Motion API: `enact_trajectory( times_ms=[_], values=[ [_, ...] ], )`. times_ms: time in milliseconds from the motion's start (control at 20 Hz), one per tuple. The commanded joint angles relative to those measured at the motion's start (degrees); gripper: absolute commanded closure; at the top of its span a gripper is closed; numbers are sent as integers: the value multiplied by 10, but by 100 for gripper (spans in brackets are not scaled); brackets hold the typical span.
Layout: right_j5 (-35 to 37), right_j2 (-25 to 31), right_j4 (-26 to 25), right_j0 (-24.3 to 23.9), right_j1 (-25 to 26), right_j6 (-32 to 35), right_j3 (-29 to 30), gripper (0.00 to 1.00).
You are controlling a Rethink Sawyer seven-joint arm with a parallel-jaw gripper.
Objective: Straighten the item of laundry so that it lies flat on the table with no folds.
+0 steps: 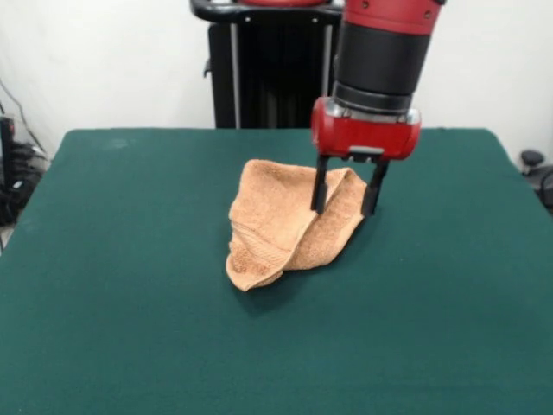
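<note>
An orange-tan towel point(281, 225), the item of laundry, lies crumpled and folded over itself near the middle of the dark green table point(130, 285). My gripper point(345, 209) hangs from the red and black arm over the towel's right upper part. Its two black fingers point(319, 186) stand apart, one in front of the cloth and the other at the cloth's right edge, with no towel between them. The jaws are open and do not pinch the cloth. The towel's lower left corner bulges toward the front.
The black pedestal point(259, 69) stands behind the table's far edge. Dark cables and gear point(13, 173) sit off the table's left side, and a dark object point(536, 169) off its right.
</note>
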Motion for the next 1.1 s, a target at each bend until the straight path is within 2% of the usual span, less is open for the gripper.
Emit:
enact_trajectory(
  times_ms=[50,400,650,1100],
  values=[
    [68,27,-12,-31,26,41,-22,0],
    [83,50,-18,-69,9,11,-13,0],
    [103,76,-25,-95,22,-19,-49,0],
    [127,54,-16,-62,30,34,-78,0]
  ],
)
